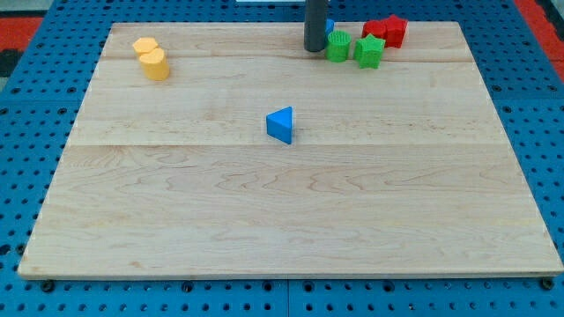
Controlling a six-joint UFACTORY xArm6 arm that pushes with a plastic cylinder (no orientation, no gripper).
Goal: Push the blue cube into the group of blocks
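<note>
My tip (315, 48) rests on the board near the view's top, just right of centre. The blue cube (330, 26) is mostly hidden behind the rod; only a sliver shows at the rod's right edge. Right of the tip stands a group of blocks: a green cylinder-like block (338, 46) almost touching the rod, a green star-like block (369, 52), and two red blocks (376, 31) (396, 31) behind them. The blue cube sits next to the green block at the group's left end.
A blue triangular block (280, 125) lies alone near the middle of the wooden board (282, 220). Two yellow blocks (145, 46) (155, 64) sit together at the view's top left. Blue pegboard surrounds the board.
</note>
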